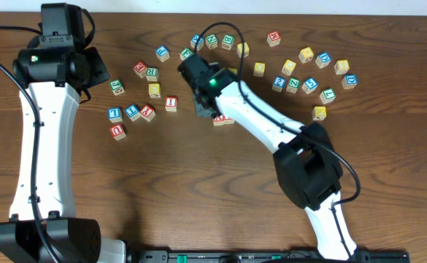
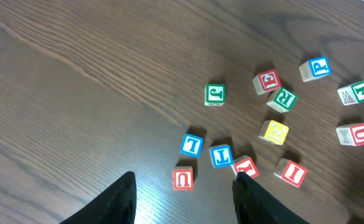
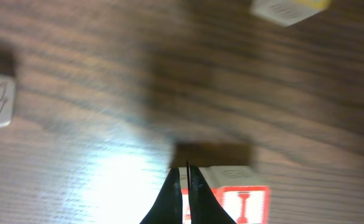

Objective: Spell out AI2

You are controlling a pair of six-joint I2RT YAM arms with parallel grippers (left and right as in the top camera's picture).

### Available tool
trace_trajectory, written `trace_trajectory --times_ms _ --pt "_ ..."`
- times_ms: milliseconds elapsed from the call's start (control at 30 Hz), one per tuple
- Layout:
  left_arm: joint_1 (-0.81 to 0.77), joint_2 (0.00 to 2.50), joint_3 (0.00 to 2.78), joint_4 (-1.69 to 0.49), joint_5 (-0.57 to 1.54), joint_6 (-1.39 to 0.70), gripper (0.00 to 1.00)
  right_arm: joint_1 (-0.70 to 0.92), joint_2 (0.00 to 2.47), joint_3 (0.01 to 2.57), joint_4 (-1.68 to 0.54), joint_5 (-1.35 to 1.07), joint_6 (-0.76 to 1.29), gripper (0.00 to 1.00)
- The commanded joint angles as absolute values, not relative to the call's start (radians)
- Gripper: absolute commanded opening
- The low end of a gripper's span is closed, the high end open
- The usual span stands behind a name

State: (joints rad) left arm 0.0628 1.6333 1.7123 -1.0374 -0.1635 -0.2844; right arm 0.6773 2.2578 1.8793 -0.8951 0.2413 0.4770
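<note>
Pinching my right claw (image 3: 186, 198) together on nothing, I had the red "I" block (image 3: 242, 200) just beside its tips, rightward in wrist view.

The table (image 1: 198, 183) is shown as dark brown wood with a fine grain, smooth and slightly glossy. A pale glare is thrown back from it in the right wrist view. The block with the red-framed I (image 2: 292, 172) is made of pale wood, and its white face is printed in matt colour. The left arm (image 1: 41, 139) is clad in smooth white plastic with a slight sheen. The fingers (image 3: 172, 208) of the right gripper (image 3: 187, 168) are seen as black and matt.
</note>
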Motion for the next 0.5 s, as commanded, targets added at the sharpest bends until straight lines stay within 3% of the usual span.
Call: trace_trajectory --times_ms 0,467 --pt "0.064 1.646 1.703 -1.042 -0.165 -0.290 0.49 0.631 2.228 1.897 -0.910 0.260 0.525 0.01" --pt "0.064 1.646 1.703 -1.047 -0.165 -0.290 0.49 0.564 2.228 1.745 -0.809 0.173 0.536 0.01"
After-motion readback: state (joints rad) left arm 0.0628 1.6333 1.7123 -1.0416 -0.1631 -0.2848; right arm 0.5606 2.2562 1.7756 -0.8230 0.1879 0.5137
